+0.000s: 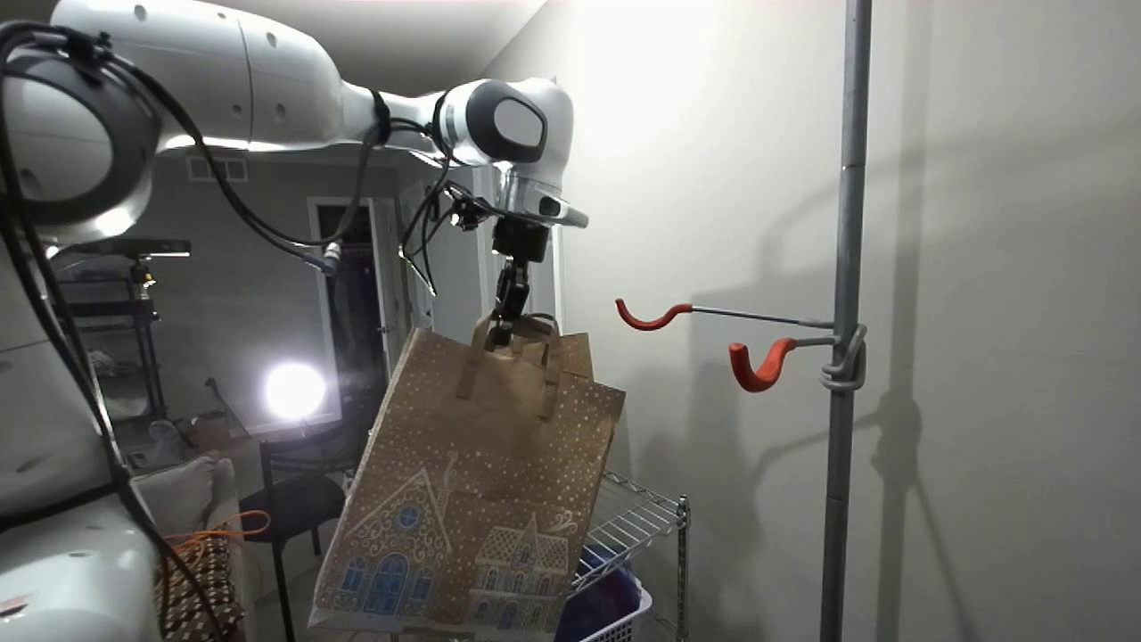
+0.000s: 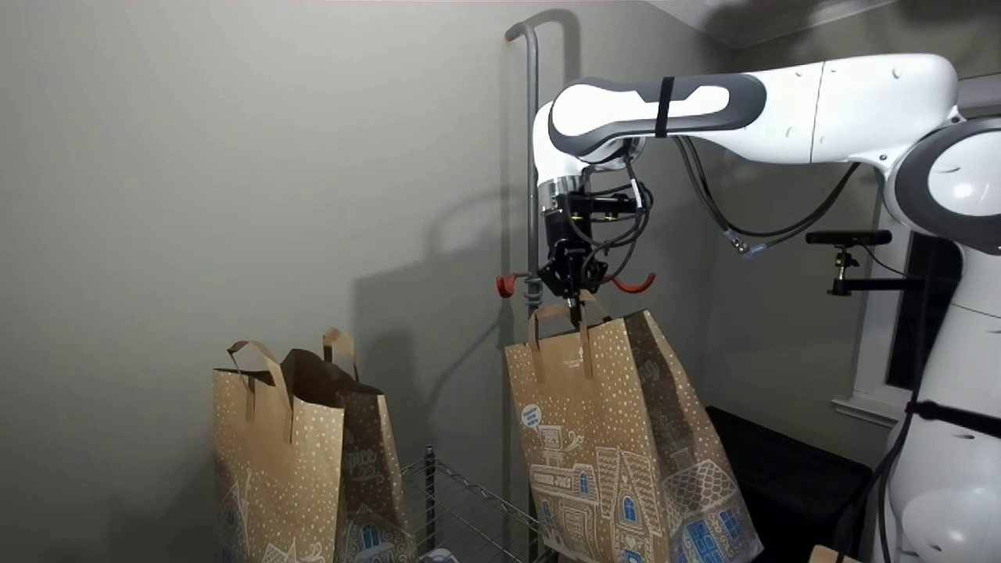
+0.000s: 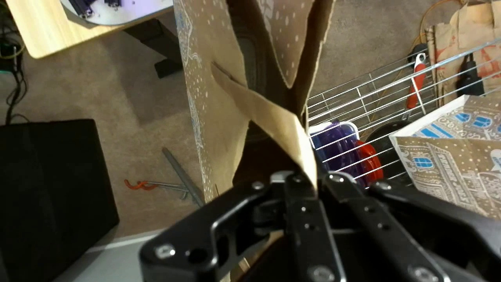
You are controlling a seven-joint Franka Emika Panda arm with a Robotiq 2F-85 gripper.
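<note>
Wrist view: my black 2-finger claw (image 3: 316, 181) is clamped closed on a flat brown paper handle (image 3: 280, 121). The boxy white-dotted brown paper bag (image 1: 472, 481) hangs tilted, lower centre in an exterior view; I judge slow, level motion best, lest that handle tear.
</note>
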